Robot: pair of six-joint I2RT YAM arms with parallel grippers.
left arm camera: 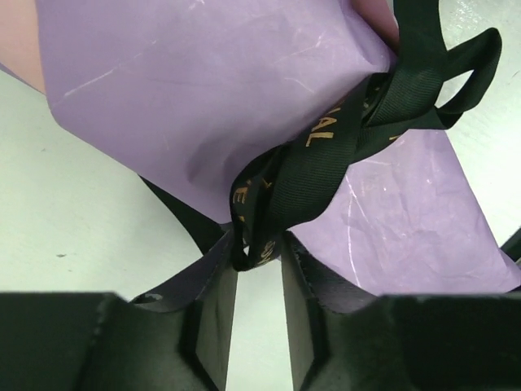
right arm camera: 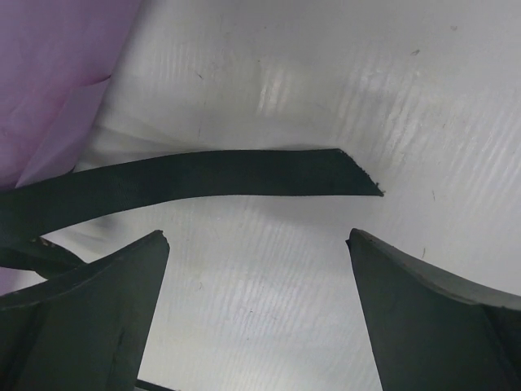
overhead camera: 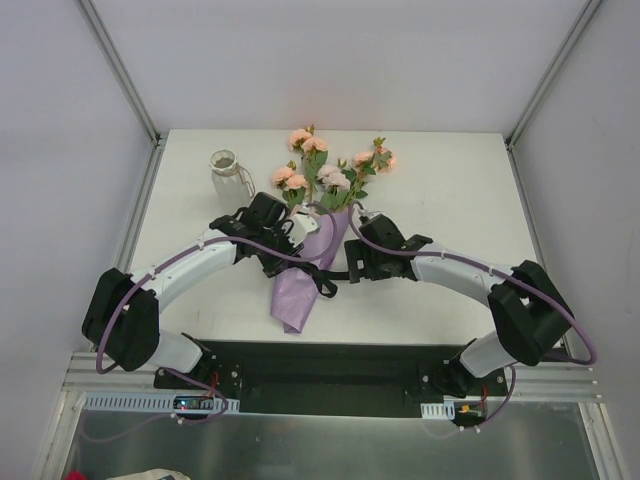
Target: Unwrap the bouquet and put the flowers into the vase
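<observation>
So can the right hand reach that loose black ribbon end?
Probably yes: the right hand is wide open, and the flat black ribbon tail lies just ahead on the white table, nothing between.

**Bouquet wrapped and tied; vase stands apart**

The bouquet (overhead camera: 310,255) lies mid-way across the surface (overhead camera: 450,200), its pointed end toward the near edge and its blooms toward the far edge. Its lilac paper cone (left arm camera: 203,98) is creased and closed around the stems. A black ribbon (left arm camera: 326,155) with gold lettering is knotted in loops at the cone's waist. One flat, cut ribbon tail (right arm camera: 203,175) lies out on the surface beside the paper. The flowers (overhead camera: 330,170), peach and pale pink roses with green leaves, fan out of the cone's mouth in several clusters. The vase (overhead camera: 228,170), small, white and ribbed with a round mouth, sits left of the blooms, near but not touching them. It seems upright, though the overhead angle leaves that uncertain.
</observation>
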